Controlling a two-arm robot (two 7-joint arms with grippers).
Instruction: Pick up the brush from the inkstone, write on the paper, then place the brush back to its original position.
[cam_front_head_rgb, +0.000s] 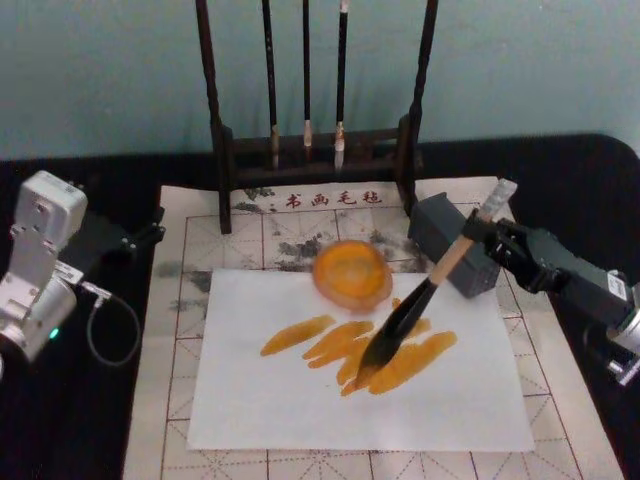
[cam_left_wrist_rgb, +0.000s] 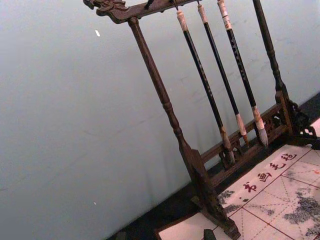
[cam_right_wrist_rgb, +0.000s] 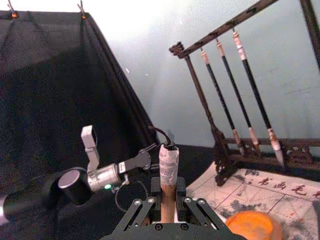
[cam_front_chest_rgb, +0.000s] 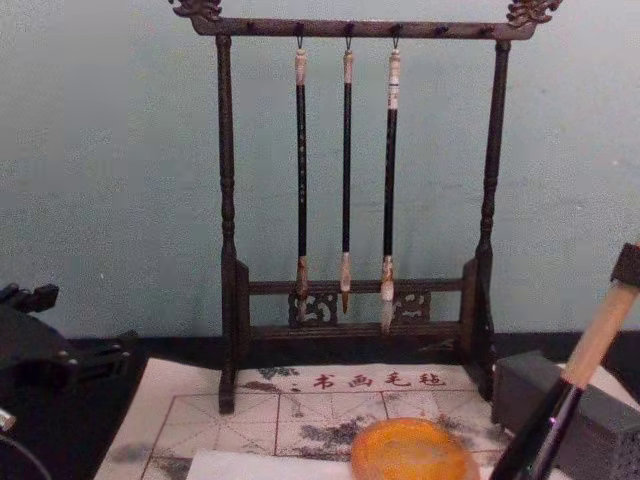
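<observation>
1. One large calligraphy brush (cam_front_head_rgb: 428, 292) (cam_front_chest_rgb: 595, 340) (cam_right_wrist_rgb: 168, 172), with pale wooden upper handle, thick black lower shaft and dark bristle tuft tinged orange. Slants with the handle up toward the robot's right and the tuft down toward the left, tip on the paper.
2. Plain white rectangular paper (cam_front_head_rgb: 290, 400) under the tuft. Carries several orange strokes (cam_front_head_rgb: 300, 335) across its middle, with the tuft tip among the rightmost ones.
3. Black right gripper (cam_front_head_rgb: 480, 228) (cam_right_wrist_rgb: 167, 219), reaching in from the right above the paper's far right corner. Fingers pinching the pale upper handle near its wrapped top end.
4. Round orange dish-like object (cam_front_head_rgb: 352, 273) (cam_front_chest_rgb: 412, 452) (cam_right_wrist_rgb: 252, 225), just left of the black shaft. Lies across the paper's far edge, partly on the mat.
5. Dark grey rectangular inkstone (cam_front_head_rgb: 438, 232) (cam_front_chest_rgb: 520, 385), behind the brush handle, on the mat just beside the right gripper.
6. Beige mat (cam_front_head_rgb: 170, 380) (cam_front_chest_rgb: 200, 420) (cam_left_wrist_rgb: 280, 195) with red grid lines, grey ink stains and a row of red printed characters, spread beneath paper and inkstone.
7. Dark wooden brush rack (cam_front_head_rgb: 310, 150) (cam_front_chest_rgb: 225, 200) (cam_left_wrist_rgb: 165, 100) (cam_right_wrist_rgb: 200, 95), upright at the mat's far edge before a pale blue-green wall. Three thin black brushes (cam_front_head_rgb: 306, 70) (cam_front_chest_rgb: 346, 170) (cam_left_wrist_rgb: 223, 75) with whitish ends hanging side by side from its top bar.
8. Black cloth (cam_front_head_rgb: 60, 420) around the mat.
9. Left gripper (cam_front_head_rgb: 140, 238) (cam_right_wrist_rgb: 142, 159) on a white arm, idle beyond the mat's left edge, well apart from the paper. Fingers parted.
</observation>
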